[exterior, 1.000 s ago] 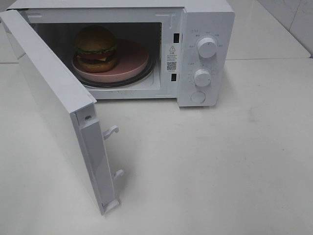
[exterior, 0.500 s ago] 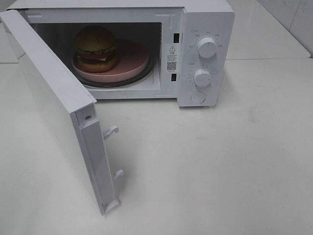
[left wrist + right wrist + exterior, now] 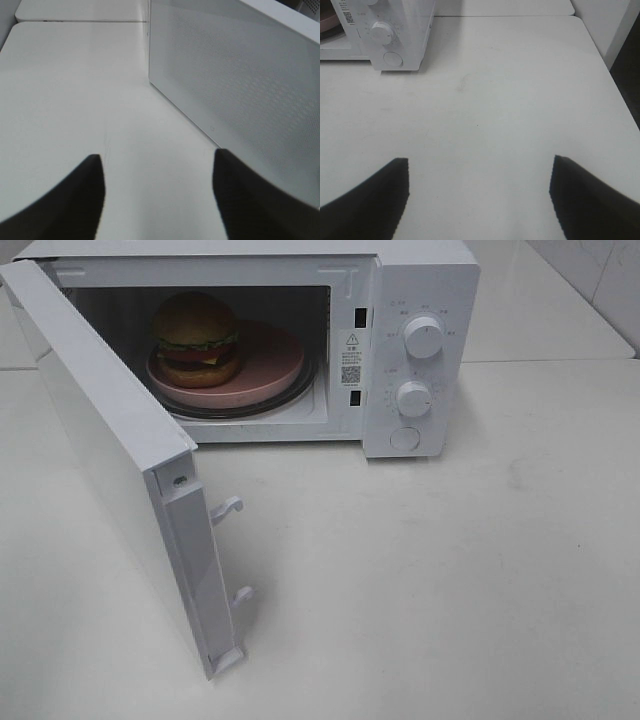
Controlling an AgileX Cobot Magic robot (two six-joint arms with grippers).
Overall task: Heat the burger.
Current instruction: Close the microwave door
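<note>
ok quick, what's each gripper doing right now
Left gripper: open, holding nothing, beside the microwave door.
Right gripper: open, holding nothing, above the table.

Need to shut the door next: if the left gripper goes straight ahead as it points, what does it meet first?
Probably the microwave door: its outer face stands close beside the left gripper, in line with one fingertip. The midline runs over the table past the door's edge; depth is unclear.
</note>
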